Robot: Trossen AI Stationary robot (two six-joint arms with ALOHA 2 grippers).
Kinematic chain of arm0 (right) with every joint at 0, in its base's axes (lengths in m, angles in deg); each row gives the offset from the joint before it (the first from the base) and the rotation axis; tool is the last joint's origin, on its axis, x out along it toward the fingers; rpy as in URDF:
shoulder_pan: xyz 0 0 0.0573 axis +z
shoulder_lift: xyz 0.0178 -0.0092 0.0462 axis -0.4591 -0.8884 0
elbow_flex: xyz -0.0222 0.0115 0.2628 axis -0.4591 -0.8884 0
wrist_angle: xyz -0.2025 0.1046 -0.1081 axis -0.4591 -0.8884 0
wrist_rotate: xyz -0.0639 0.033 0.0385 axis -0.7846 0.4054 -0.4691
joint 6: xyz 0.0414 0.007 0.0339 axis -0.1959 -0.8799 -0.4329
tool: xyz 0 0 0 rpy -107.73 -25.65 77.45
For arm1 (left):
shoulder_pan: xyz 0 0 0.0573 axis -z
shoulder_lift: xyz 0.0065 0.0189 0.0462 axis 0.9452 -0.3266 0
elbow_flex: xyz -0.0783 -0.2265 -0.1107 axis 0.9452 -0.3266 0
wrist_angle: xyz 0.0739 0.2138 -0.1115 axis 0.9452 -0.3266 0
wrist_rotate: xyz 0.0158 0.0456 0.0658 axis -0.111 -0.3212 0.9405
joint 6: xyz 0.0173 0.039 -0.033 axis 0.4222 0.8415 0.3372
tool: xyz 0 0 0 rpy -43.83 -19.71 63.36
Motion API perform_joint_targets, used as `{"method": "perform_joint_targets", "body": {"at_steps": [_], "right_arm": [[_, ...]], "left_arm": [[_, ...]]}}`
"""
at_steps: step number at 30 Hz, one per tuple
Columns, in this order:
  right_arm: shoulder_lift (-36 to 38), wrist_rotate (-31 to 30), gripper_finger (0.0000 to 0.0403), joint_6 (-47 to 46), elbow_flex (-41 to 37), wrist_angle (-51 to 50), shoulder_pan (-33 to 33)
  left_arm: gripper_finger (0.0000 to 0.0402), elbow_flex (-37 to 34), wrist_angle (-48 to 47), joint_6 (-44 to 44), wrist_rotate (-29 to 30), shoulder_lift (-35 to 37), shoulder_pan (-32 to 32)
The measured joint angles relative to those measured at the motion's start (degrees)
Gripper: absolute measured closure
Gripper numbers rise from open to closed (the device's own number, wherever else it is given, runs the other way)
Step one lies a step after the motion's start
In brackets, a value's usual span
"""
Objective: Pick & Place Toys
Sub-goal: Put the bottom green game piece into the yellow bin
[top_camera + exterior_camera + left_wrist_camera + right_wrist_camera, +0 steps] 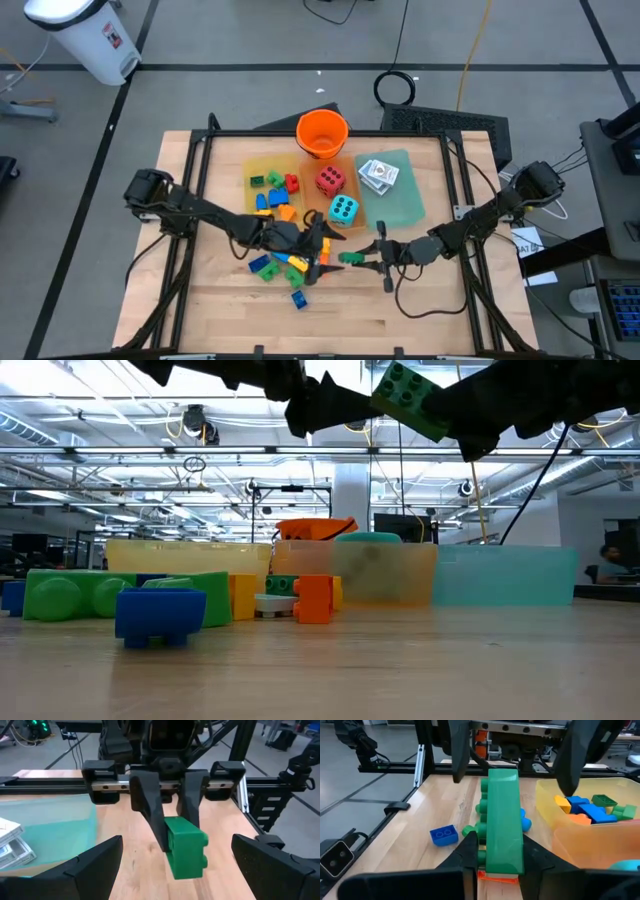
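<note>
My right gripper point(352, 257) clenched a green brick point(351, 257) aloft; my left gripper point(322, 258) faced it, fingers spread wide. A misjudged handover could have dropped it.

Bright even overhead light, soft shadows; near end effectors blurred

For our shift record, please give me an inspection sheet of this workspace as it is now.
Surface: wooden table, flat translucent trays at its far side.
Job's things: green brick held in the air; loose bricks on the wood, more on the yellow tray; red die, teal die, card packs on trays.
Clutter: orange bucket.
Grippers: right gripper shut on green brick; left gripper open, facing it.
Cables: cables on floor.
Surroundings: white bin; a person far off.
</note>
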Motion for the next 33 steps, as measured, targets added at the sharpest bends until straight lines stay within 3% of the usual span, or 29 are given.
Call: {"method": "perform_joint_targets", "body": {"at_steps": [5, 15, 21, 26, 33], "right_arm": [[-0.09, -2.85, 0.0345, 0.28, 0.0, 2.6, 0.0], [-6.57, -2.8, 0.0344, 5.04, 0.02, 14.68, 0.0], [-6.82, -2.8, 0.0344, 5.2, 0.07, 15.15, 0.0], [-6.82, -3.06, 0.0344, 5.18, 0.07, 14.88, -0.02], [-6.82, -3.25, 0.0344, 5.04, 0.04, 14.53, -0.6]], "left_arm": [[0.0023, 0.0, 0.06, -0.82, 0.02, -0.05, -0.16], [0.0023, 0.0, 0.13, -0.8, 0.04, -0.05, -0.56], [0.0033, 0.0, 0.19, -1.3, 0.06, -0.05, -0.73], [0.0107, 0.0, 0.18, -3.04, 0.07, -0.05, -1.34], [0.0271, 0.0, 0.09, -4.34, -1.93, -0.05, -1.43]]}}
